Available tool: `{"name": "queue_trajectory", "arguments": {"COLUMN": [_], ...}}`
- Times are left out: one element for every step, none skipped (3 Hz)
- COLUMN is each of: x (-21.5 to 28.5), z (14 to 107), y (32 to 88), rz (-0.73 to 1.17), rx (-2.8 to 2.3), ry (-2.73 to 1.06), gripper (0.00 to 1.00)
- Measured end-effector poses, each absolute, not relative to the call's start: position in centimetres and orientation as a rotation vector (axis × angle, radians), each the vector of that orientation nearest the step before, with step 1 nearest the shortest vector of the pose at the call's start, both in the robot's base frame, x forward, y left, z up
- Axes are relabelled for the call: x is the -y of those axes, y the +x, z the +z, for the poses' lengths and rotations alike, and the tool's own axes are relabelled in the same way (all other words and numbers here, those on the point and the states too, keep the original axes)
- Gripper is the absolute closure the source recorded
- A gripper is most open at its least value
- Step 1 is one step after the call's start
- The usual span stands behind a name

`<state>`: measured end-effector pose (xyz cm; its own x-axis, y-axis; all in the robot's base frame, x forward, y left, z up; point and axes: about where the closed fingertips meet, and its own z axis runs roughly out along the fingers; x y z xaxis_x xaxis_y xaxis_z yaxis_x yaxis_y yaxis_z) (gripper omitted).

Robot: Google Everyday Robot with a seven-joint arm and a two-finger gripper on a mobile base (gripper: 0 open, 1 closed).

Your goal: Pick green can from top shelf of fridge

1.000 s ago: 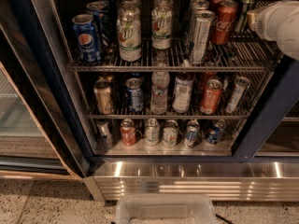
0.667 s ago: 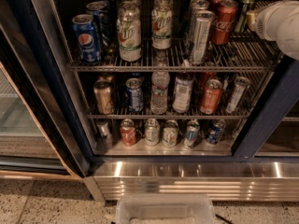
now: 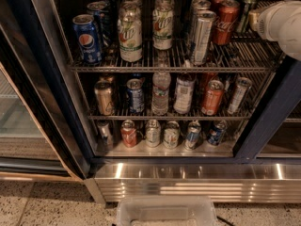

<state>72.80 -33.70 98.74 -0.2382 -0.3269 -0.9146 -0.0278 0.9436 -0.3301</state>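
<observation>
The Pepsi globe is seen on a blue can (image 3: 88, 39) at the left of the top shelf (image 3: 169, 68). White Coca-Cola script is read on a red can (image 3: 226, 21) further right. A green-and-red logo is borne by a pale can (image 3: 130, 36), but its letters cannot be made out. The gripper (image 3: 254, 19) is held at the shelf's right end, beside the green can (image 3: 247, 7), whose markings cannot be read

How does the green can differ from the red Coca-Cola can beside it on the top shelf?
The green can is dark green; the Coca-Cola can is red with white script. The green can is slimmer than the Coca-Cola can. The green can stands further back, close beside the gripper at the picture's right edge; the Coca-Cola can stands nearer the front. Both stand upright on the top shelf.
</observation>
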Motion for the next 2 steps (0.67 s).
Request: {"name": "queue_trajectory", "arguments": {"x": [33.69,33.7], "z": [98.76,98.79], "y": [72.81,72.82], "rz": [-0.285,-0.285], "rx": [-1.796,-1.796], "ry": [-0.264,-0.264], "gripper": [0.76,0.95]}}
